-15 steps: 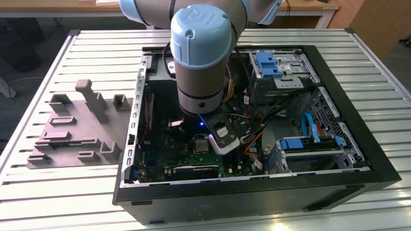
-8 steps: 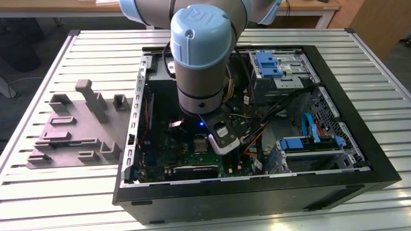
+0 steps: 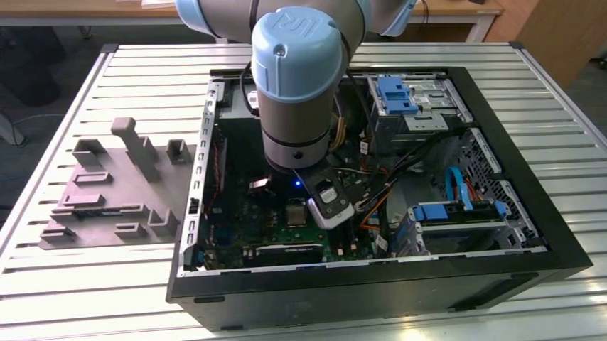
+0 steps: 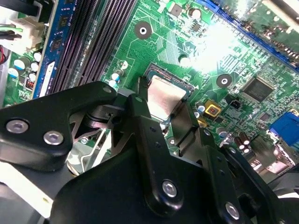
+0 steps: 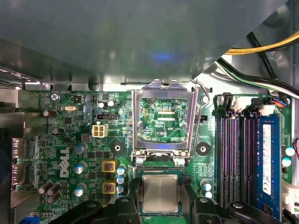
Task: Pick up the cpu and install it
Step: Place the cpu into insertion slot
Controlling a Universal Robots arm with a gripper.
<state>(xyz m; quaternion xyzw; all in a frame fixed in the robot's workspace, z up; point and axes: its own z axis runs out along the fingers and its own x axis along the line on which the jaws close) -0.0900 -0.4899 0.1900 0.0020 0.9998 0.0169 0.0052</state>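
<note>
The hand straddles the cpu; whether it is clenched on the chip or released, I cannot tell. The cpu lies flat in the socket on the green motherboard, inside the open case on the desk.

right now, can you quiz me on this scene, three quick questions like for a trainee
1. True or false: the socket's metal frame is swung open.
2. The cpu is: A on the slatted table; B at the motherboard socket, by the gripper; C on a drive cage.
3. Fill in: in the exterior view, the grey tray lies on the ____ of the computer case.
Key: 1 true; 2 B; 3 left, the exterior view's.
</note>
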